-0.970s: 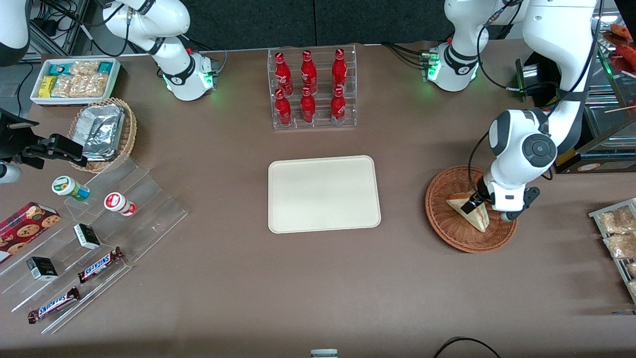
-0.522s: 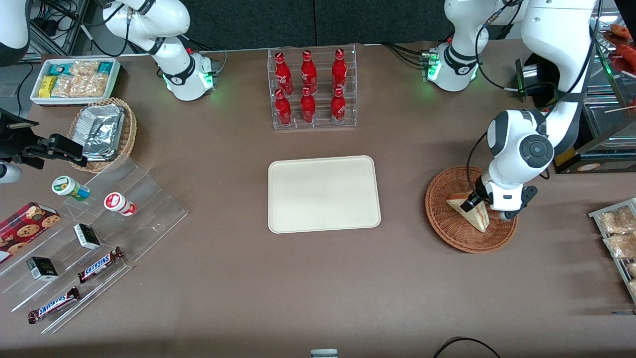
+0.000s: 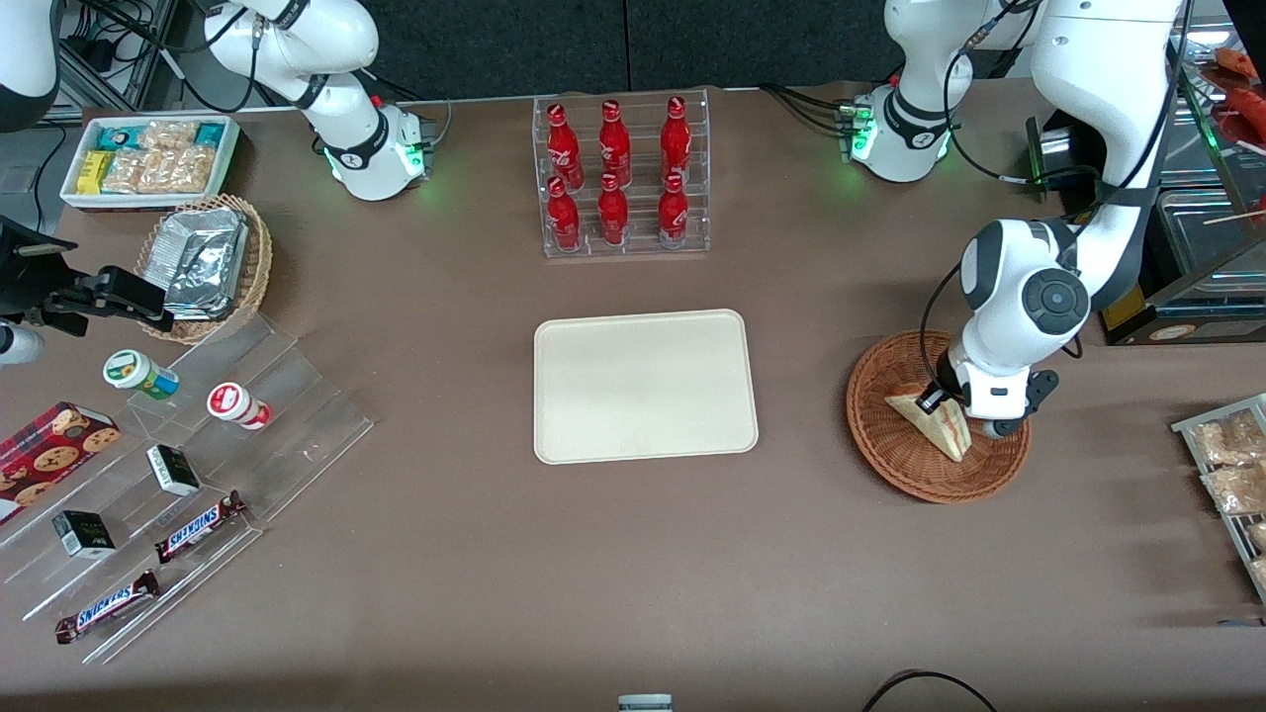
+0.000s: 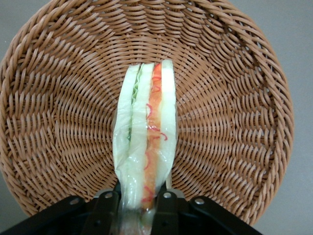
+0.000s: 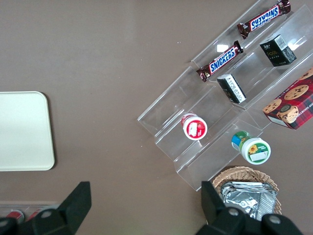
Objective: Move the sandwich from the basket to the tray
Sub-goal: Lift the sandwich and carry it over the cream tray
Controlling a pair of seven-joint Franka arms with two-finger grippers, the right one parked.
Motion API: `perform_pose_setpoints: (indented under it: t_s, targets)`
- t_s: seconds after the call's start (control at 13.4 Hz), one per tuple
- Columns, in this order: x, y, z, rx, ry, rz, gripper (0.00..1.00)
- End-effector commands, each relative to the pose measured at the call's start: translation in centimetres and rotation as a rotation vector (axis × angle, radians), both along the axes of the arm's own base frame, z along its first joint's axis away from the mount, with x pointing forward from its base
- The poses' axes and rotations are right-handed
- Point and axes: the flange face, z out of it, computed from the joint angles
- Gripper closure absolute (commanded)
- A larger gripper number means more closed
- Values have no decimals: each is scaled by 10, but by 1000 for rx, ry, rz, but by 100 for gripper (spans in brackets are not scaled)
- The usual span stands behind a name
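The gripper (image 4: 139, 205) is clamped on one end of the sandwich (image 3: 935, 423), which still rests in the basket (image 3: 875, 425). Held by soft bread, it could slip or spill filling on the way to the tray (image 3: 643, 386).

The tool (image 3: 935, 403) hovers over the basket (image 3: 890, 450), fingers closed on the sandwich (image 3: 935, 427). Bare table (image 3: 801, 396) separates basket and tray (image 3: 645, 386). Nothing stands on that stretch.
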Motion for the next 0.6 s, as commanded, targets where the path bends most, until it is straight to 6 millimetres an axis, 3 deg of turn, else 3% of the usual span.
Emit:
perform_pose_setpoints:
  t_s: [0.0,0.07,0.15,0.37,0.52]
  targets:
    - [5,-3,35,15,17,-54,100]
    - [9,-6,57,20,47,-88,100]
    - [10,-21,80,30,73,-142,100]
    - [14,-106,133,31,92,-293,100]
    - [4,-152,156,22,84,-385,100]
